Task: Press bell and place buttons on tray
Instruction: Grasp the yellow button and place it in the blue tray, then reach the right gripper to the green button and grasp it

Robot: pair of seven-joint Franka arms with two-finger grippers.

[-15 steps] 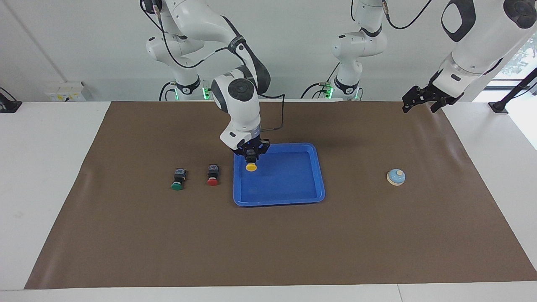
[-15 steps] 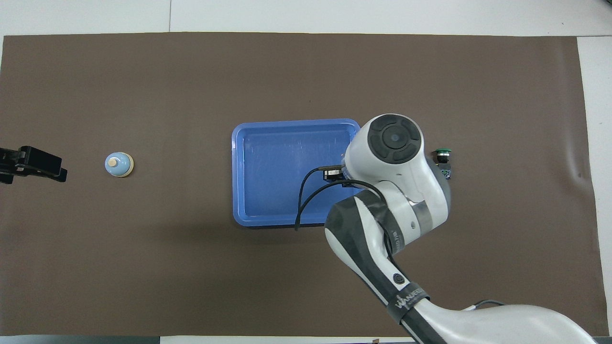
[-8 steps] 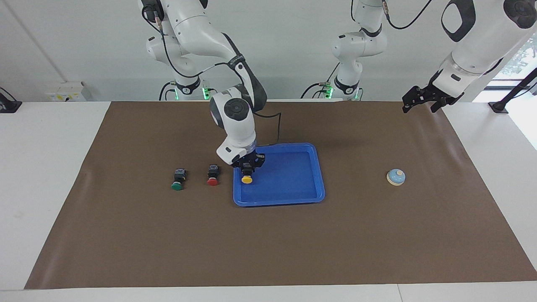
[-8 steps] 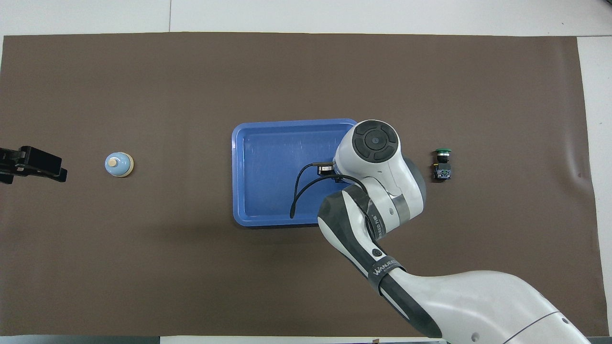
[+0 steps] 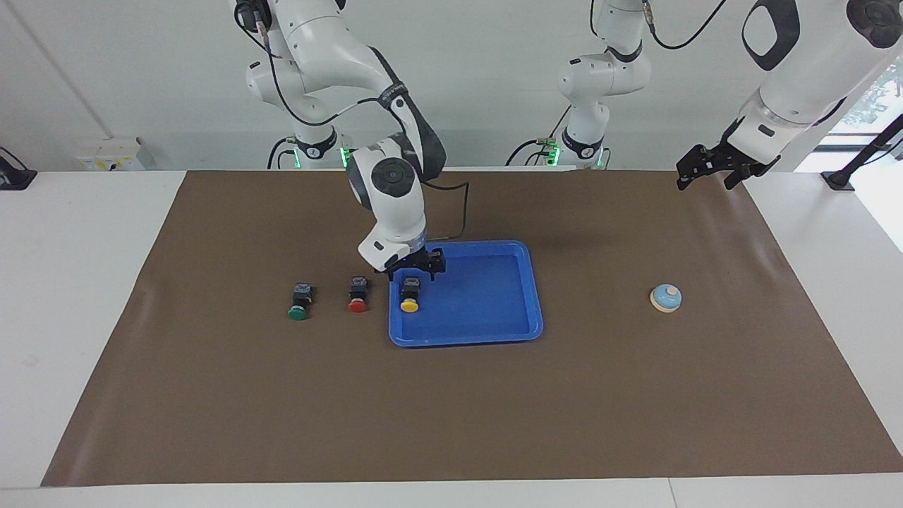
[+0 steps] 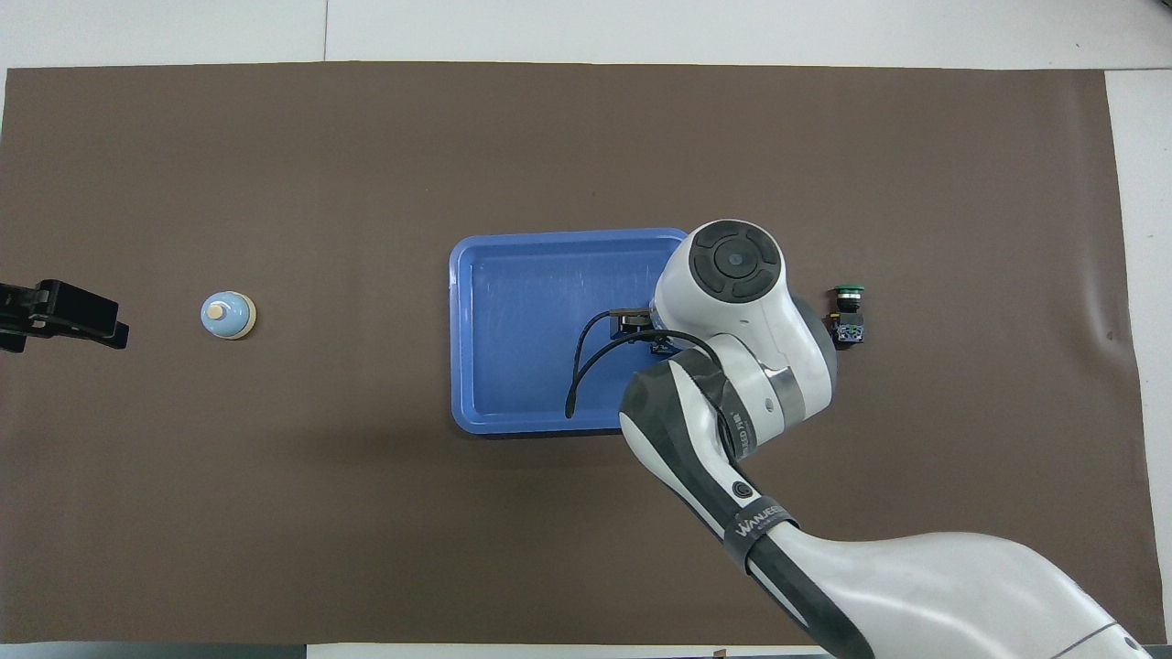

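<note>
Three push buttons, each a boxy black body with a round cap, lie on their sides with long axes running toward and away from the robots, caps pointing away from them. The yellow button rests inside the blue tray, directly below the right claw, whose fingers stand spread apart just above the button's black body, not pinching it. The tray is a shallow, smooth plastic rectangle with rounded corners and a raised rim, its long axis across the desk. The red button lies on the matte brown mat just outside the tray, beside the right claw toward the right arm's end; the green button lies past it the same way. The bell, a small light-blue dome with cream rim and knob, stands upright well apart from the right claw, toward the left arm's end. The left claw waits, spread, over the mat's edge near the bell.
</note>
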